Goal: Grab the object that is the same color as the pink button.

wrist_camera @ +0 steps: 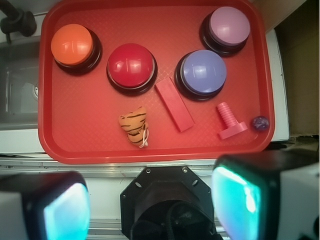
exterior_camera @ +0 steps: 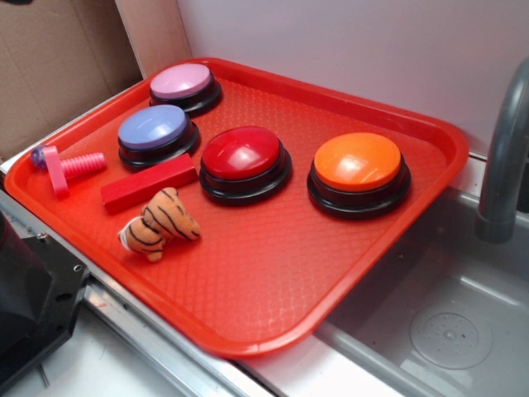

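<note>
Cut off by the bottom edge of the wrist view: both white gripper fingers with glowing cyan pads [wrist_camera: 67, 212], blurred and seen only in part, and the black round mount [wrist_camera: 167, 205] between them. Cropped at the right edge of the exterior view: the grey curved faucet pipe [exterior_camera: 508, 157], and at the lower left corner a dark, unidentifiable black block [exterior_camera: 29, 310]. Hidden behind the flat disc head of the bright pink ribbed plastic toy bolt [exterior_camera: 70, 165]: part of its purple knob tip.

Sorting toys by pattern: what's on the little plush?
Orange with black stripes, whitish underside: the plush tiger, clearest in the exterior view.
</note>
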Controlling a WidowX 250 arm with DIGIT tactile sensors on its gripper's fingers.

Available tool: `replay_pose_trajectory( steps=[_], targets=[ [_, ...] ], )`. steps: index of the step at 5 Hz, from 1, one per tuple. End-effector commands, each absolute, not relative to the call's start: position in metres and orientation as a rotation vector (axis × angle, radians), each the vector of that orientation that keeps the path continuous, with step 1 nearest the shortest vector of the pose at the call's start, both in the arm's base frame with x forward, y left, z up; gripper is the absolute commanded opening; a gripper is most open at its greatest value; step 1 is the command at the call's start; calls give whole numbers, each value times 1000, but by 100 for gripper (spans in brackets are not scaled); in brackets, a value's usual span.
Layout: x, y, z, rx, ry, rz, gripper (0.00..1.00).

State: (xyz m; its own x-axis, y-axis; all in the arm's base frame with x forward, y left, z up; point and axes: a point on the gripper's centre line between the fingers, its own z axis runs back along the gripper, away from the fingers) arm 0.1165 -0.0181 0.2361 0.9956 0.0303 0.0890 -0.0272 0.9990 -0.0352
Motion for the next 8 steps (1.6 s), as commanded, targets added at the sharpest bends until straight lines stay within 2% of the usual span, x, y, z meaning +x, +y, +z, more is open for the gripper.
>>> replay_pose_trajectory(
  steps=[1, 2, 4, 5, 7, 8],
  targets=[
    [117, -18, 236, -34, -90, 29, 100],
    [120, -3, 224, -44, -90, -22, 100],
    [132, 36, 193, 9, -46, -167, 100],
    [135, 58, 168, 15, -51, -188, 100],
    [133, 112, 123, 80, 45, -199, 100],
    [146, 129, 90, 80, 42, -228, 100]
  ],
)
